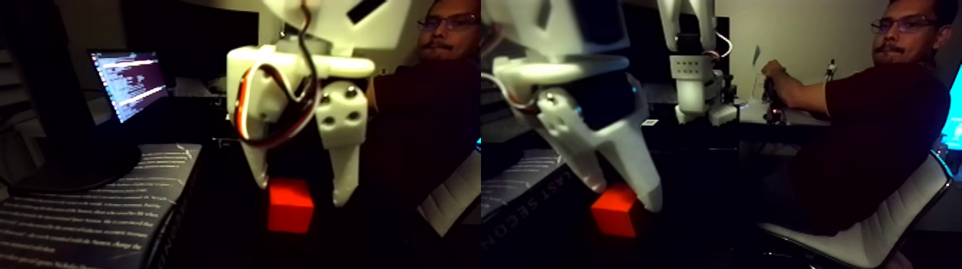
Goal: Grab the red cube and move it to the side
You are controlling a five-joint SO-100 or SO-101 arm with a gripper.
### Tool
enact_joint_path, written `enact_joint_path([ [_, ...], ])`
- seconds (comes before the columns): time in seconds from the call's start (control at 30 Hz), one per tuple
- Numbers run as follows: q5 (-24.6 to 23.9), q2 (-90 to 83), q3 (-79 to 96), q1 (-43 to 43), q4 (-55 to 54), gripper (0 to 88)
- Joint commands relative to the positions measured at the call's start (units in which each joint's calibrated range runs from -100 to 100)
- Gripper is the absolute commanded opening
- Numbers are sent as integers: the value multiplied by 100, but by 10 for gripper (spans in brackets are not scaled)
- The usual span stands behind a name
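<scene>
The picture holds two side-by-side halves of the same scene. The red cube (290, 207) rests on the dark table, and the right half shows it again from another angle. My white gripper (300, 187) hangs straight down over it, open, with one fingertip (258, 175) at the cube's left edge and the other fingertip (345, 192) a small gap off its right side. The tips reach only to about the cube's top edge. In the right half the fingers partly cover the cube's upper corner.
A dark book with white lettering (93, 211) lies left of the cube, with a lit laptop screen (129, 82) behind it. A person (873, 121) sits on a white chair (880, 229) at the right, one hand on a dark device near a second white arm (694, 79).
</scene>
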Motion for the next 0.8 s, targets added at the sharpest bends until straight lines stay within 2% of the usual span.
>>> enact_joint_path([
  [0.0, 64, 11, -232, 109, -43, 276],
  [0.37, 323, 263, -196, 234, -43, 276],
  [0.77, 269, 355, -187, 217, -203, 275],
])
